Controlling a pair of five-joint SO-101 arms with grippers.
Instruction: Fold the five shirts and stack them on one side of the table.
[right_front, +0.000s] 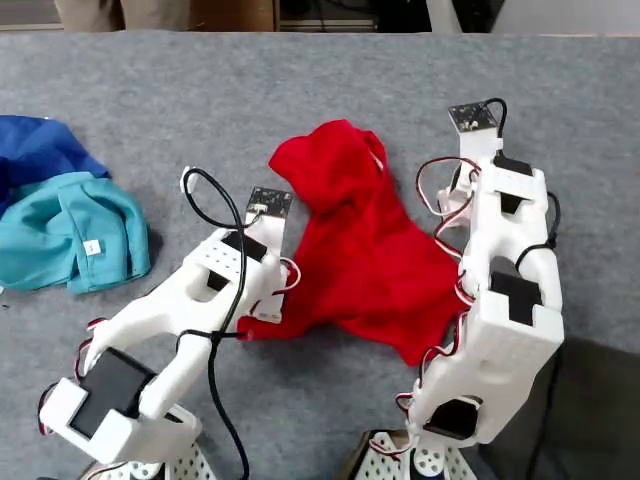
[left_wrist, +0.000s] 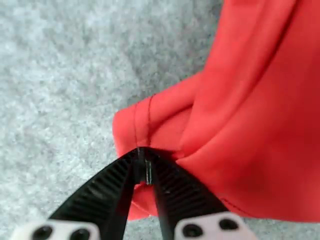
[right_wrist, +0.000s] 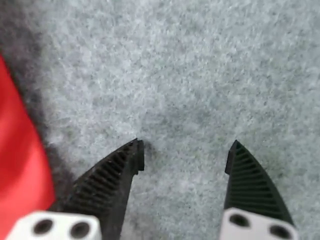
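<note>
A red shirt (right_front: 360, 250) lies crumpled and spread on the grey table (right_front: 200, 110) between the two arms. In the left wrist view my left gripper (left_wrist: 143, 165) is shut on a stitched hem corner of the red shirt (left_wrist: 240, 100), at the cloth's near left edge. My right gripper (right_wrist: 185, 155) is open just above bare table, with the red shirt (right_wrist: 20, 165) close beside one finger and nothing between the fingers. A folded teal shirt (right_front: 70, 230) lies at the left edge, overlapping a blue shirt (right_front: 40, 150) behind it.
The far edge of the table is bare grey felt, and my left arm lies across the strip between the teal shirt and the red one. A dark patch (right_front: 590, 400) lies at the near right corner.
</note>
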